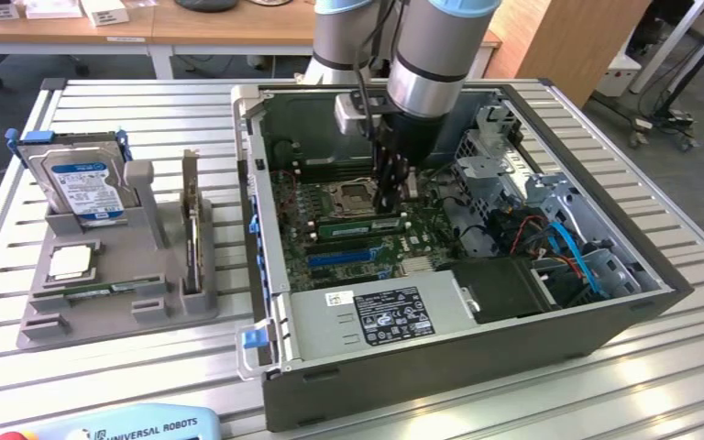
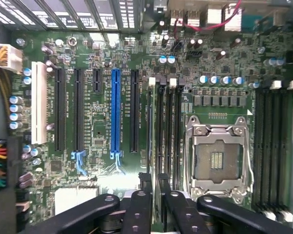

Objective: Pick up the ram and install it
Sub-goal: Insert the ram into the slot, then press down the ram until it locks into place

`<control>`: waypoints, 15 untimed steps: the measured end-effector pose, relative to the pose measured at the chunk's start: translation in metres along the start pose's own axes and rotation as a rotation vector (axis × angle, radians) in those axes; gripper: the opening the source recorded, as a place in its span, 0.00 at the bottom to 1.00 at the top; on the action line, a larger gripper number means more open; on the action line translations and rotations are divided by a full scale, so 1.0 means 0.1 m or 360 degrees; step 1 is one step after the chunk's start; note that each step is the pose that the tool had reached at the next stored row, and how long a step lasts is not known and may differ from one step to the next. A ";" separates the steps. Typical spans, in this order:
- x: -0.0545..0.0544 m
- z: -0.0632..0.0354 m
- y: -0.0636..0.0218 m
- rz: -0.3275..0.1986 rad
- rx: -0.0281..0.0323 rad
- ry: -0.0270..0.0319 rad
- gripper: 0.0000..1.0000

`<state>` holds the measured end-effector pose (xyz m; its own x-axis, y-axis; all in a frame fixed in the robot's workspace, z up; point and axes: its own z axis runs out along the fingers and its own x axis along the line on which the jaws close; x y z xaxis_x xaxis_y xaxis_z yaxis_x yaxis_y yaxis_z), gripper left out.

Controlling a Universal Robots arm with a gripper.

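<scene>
One arm (image 1: 432, 55), one gripper (image 1: 389, 207), one open computer case (image 1: 450, 357) on the slatted table (image 1: 144, 367) – that was only part of the setup. Off to the exterior view's left sat one grey holder (image 1: 47, 321) carrying one blue-labelled hard drive (image 1: 81, 186) and one upright expansion card (image 1: 190, 215). Inside the case, the motherboard (image 2: 97, 58) had one empty CPU socket (image 2: 217, 161) and one blue slot (image 2: 115, 112) among the black ones. The arm came straight down into the case, wrist vertical, with the gripper (image 2: 155, 195) low over the bank of memory slots (image 2: 165, 122) just beside the socket. Its two black fingers (image 2: 139, 204) stood a little apart with a narrow gap between them, not clamped on anything as far as the wrist view showed. The ram (image 1: 355, 223) – one green stick – stood on edge in a slot next to the socket, right at the fingertips in the exterior view.
</scene>
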<state>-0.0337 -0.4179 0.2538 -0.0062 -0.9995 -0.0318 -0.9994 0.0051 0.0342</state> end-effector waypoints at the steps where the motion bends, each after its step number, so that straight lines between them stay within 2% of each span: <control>1: 0.00 -0.025 0.001 0.0000 -0.00001 0.00004 0.19; 6: 0.00 -0.132 0.004 0.0000 0.00000 0.00010 0.19; 15: 0.00 -0.139 0.005 0.0000 0.00000 0.00010 0.19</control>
<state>-0.0337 -0.4179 0.2677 -0.0061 -0.9995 -0.0311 -0.9994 0.0050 0.0342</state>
